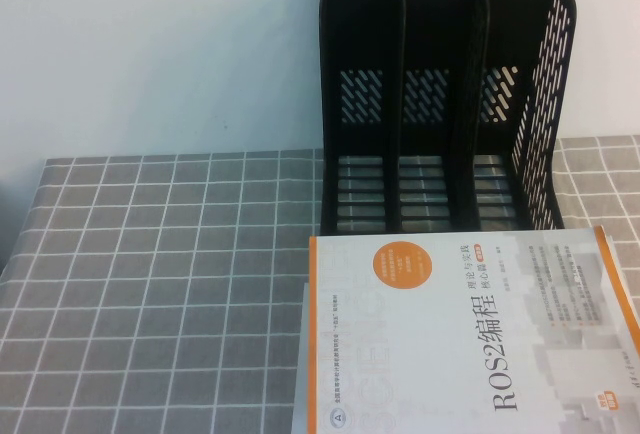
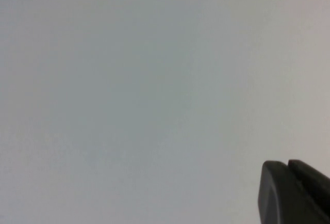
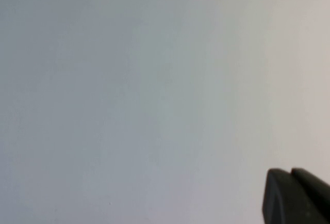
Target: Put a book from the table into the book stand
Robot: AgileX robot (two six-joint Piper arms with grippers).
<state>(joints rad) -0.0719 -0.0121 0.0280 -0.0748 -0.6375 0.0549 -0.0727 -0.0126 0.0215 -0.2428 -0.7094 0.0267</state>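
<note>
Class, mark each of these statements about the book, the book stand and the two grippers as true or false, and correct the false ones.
1. The book lies flat on the table. True.
2. The book stand has two compartments. False: it shows three.
3. A book already stands in the stand. False: all compartments are empty.
4. The left gripper holds the book. False: it faces a blank wall, as does the right gripper.
5. The stand is behind the book. True.
</note>
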